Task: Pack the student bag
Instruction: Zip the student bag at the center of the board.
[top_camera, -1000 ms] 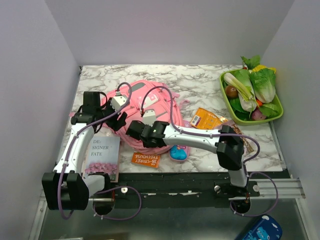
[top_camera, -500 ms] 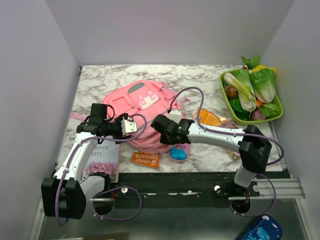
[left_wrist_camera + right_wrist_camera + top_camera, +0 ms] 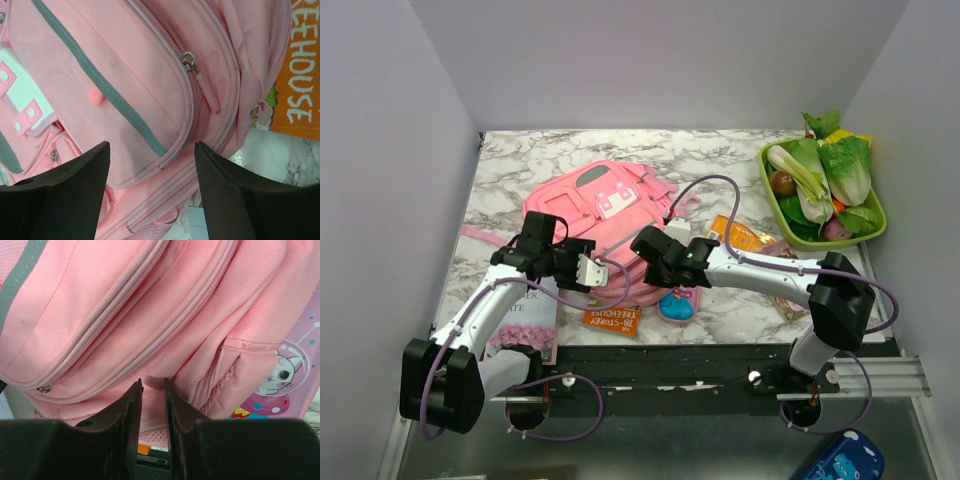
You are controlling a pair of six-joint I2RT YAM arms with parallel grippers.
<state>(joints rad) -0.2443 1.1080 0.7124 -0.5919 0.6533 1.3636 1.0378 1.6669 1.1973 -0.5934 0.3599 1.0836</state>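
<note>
The student bag (image 3: 595,205) is a large pink backpack with grey-green trim and a white flap patch, lying flat at the table's middle left. My left gripper (image 3: 595,272) hovers over its near left edge. In the left wrist view that gripper (image 3: 152,150) stands open, the bag (image 3: 125,75) and its closed zips showing between the fingers, with nothing held. My right gripper (image 3: 640,245) is at the bag's near right edge. In the right wrist view its jaws (image 3: 153,382) stand narrow with nothing between the tips, the bag's pink fabric (image 3: 200,300) lying beyond them.
An orange paperback (image 3: 612,318) and a small cartoon-print pencil case (image 3: 677,305) lie against the bag's near edge. A pale book (image 3: 525,320) lies under the left arm. An orange snack packet (image 3: 735,237) lies right of the bag. A green tray (image 3: 825,243) of vegetables fills the far right.
My left arm swung from the bag's left side round to its near left edge, its jaws widening slightly. My right gripper moved right, off the bag's top, to its near right edge.
</note>
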